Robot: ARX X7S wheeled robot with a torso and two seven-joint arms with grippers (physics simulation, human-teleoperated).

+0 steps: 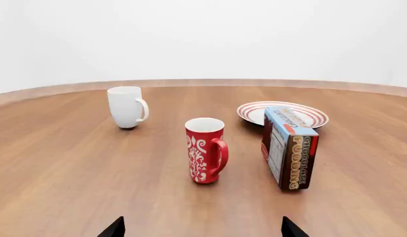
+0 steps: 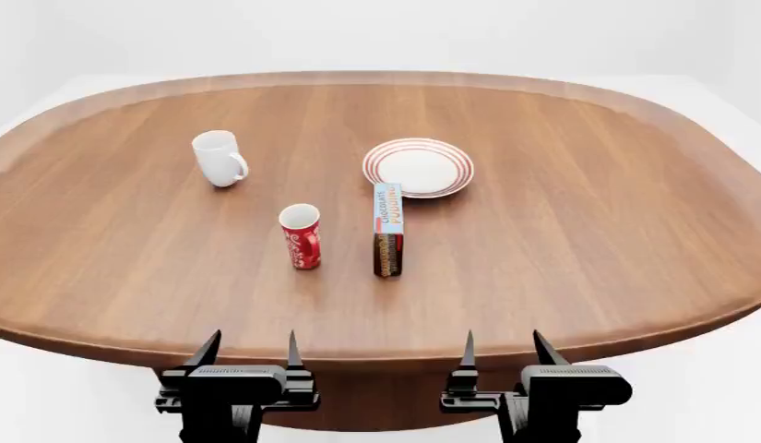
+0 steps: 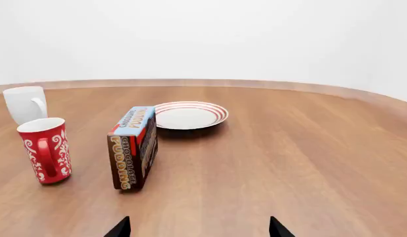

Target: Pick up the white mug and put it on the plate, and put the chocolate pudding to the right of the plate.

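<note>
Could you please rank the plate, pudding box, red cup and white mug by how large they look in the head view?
1. Plate, clearly widest.
2. Pudding box, tallest.
3. White mug and red cup: too alike to rank.

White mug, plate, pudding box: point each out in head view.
white mug (image 2: 218,157), head view, on its body.
plate (image 2: 419,167), head view, on its bare centre.
chocolate pudding (image 2: 387,208), head view, on its blue top face.

A red cup (image 2: 300,236) with white patterning stands upright on the wooden table (image 2: 577,231).
</note>
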